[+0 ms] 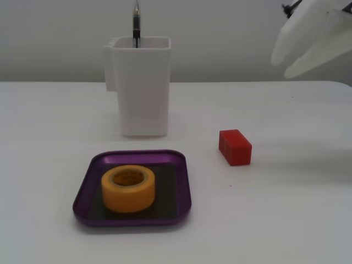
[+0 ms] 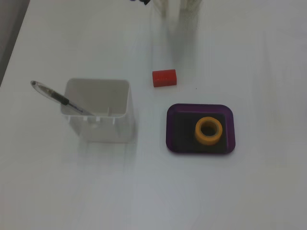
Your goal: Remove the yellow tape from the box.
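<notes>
The yellow tape (image 1: 128, 188) lies flat in the purple box (image 1: 82, 204), its round hole facing up; both fixed views show it, (image 2: 209, 131) in the box (image 2: 171, 125). My white gripper (image 1: 281, 63) hangs blurred in the air at the top right, far from the box and above the table to the right of the red block. In the other fixed view it is a pale blur at the top edge (image 2: 177, 9). Its two fingers lie close together and hold nothing; the blur hides whether they touch.
A small red block (image 1: 235, 147) lies right of and behind the box, also seen in the other fixed view (image 2: 164, 77). A tall white container (image 1: 142, 85) with a pen (image 1: 136, 25) in it stands behind the box. The table is white.
</notes>
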Tool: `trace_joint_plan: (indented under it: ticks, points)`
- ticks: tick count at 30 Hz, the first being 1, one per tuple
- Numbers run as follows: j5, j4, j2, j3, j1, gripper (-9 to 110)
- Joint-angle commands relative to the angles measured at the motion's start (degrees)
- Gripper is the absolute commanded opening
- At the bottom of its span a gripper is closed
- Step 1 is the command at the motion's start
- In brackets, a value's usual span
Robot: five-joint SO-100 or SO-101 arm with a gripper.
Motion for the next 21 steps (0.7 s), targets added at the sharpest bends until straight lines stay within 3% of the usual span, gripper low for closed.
trace_joint_plan:
  ticks: [1,10,21]
  points:
    - [-0.5,-0.4,-17.5,-13.2,-1.1,7]
    - [-0.6,0.8,-48.3,-38.4,-11.6,12]
    - [5.1,0.6,-75.8,-63.8,-12.3,12]
